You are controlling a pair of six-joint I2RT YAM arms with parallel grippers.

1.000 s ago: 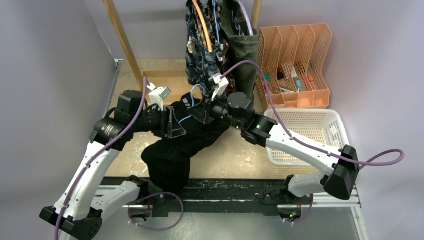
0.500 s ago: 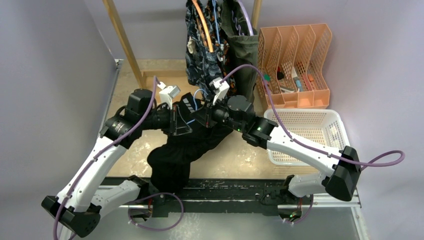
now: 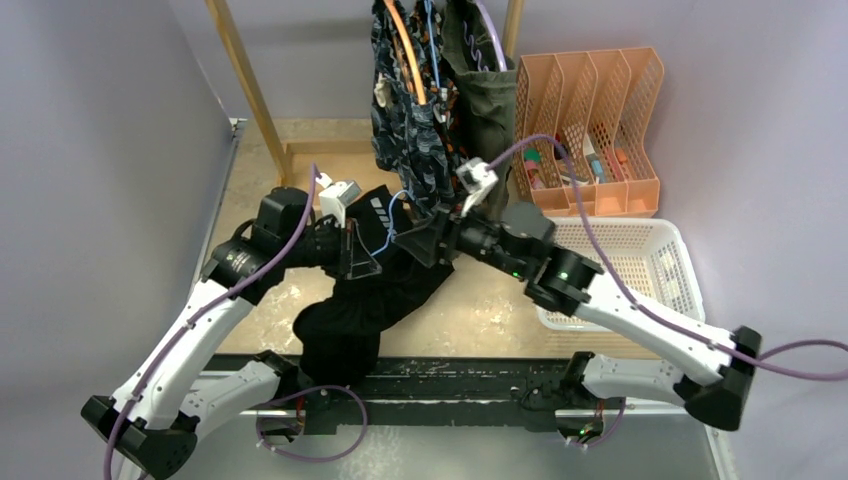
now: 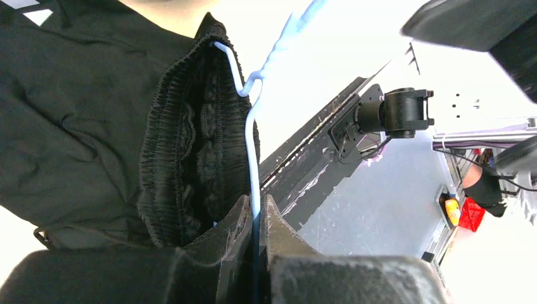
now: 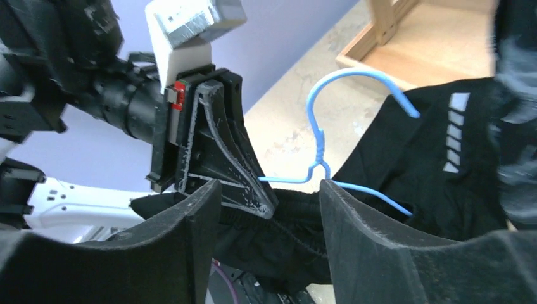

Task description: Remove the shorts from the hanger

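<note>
One pair in play: black shorts, centre frame, sagging toward lower centre from blue hanger. Left hand clenched on hanger wire, bunched waistband lying alongside it. Right hand released, jaws astride hanger neck, opposite.

even overhead light; left wrist background overexposed.

You're in a robotics lab cell: plain grey walls box in the tabletop, and a metal rail along its near edge carries both arms. A wooden rack of shorts, an orange file organizer and a white basket line its far and right edges.
</note>
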